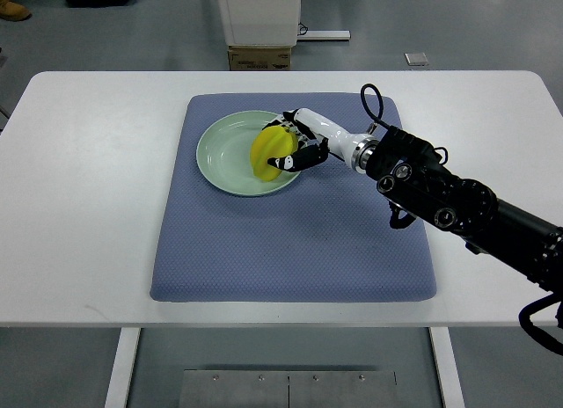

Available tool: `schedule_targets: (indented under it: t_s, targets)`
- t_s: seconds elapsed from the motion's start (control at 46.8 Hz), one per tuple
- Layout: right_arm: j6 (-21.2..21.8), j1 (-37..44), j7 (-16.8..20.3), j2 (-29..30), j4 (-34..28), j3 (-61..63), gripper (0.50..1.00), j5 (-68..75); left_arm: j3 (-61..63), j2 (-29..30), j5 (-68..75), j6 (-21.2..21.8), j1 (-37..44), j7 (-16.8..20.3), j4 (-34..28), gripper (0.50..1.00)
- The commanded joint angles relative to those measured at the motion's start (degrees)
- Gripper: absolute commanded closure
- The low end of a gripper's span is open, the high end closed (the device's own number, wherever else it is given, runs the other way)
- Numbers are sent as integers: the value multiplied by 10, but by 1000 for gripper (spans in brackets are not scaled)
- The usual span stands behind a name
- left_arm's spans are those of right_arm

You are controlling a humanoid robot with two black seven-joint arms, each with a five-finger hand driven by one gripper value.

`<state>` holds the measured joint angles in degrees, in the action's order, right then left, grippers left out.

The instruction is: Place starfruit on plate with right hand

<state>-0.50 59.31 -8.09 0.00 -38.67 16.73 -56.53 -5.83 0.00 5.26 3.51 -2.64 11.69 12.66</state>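
Note:
A yellow starfruit (269,149) is over the right part of a pale green plate (227,153) that lies on a blue-grey mat (290,232). My right hand (294,142) reaches in from the right and its fingers are curled around the starfruit, holding it at the plate's right side. I cannot tell whether the fruit rests on the plate or hangs just above it. The left arm is out of view.
The mat lies on a white table (79,206). A cardboard box (259,56) and a white cabinet stand on the floor beyond the far table edge. A black cable loops above my right wrist (369,105).

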Motion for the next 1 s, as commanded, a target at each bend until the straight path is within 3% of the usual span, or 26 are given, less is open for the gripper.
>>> schedule_targets:
  t_s: [0.0, 0.043, 0.107, 0.171, 0.726, 0.983]
  targets:
    - [-7, -7, -1, 0, -5, -2, 842, 8, 0, 0, 0, 0, 0, 0, 0, 500]
    - [-8, -8, -1, 0, -9, -2, 741, 9, 0, 0, 0, 0, 0, 0, 0, 500]
    - [-8, -9, -1, 0, -9, -2, 651, 9, -1, 0, 0, 0, 0, 0, 0, 500]
    - [-8, -10, -1, 0, -9, -3, 517, 9, 0, 0, 0, 0, 0, 0, 0, 500]
    - [-8, -9, -1, 0, -14, -1, 502, 27, 0, 0, 0, 0, 0, 0, 0, 500]
    - [-20, -9, -9, 0, -49, 1, 502, 81, 0, 0, 0, 0, 0, 0, 0, 500]
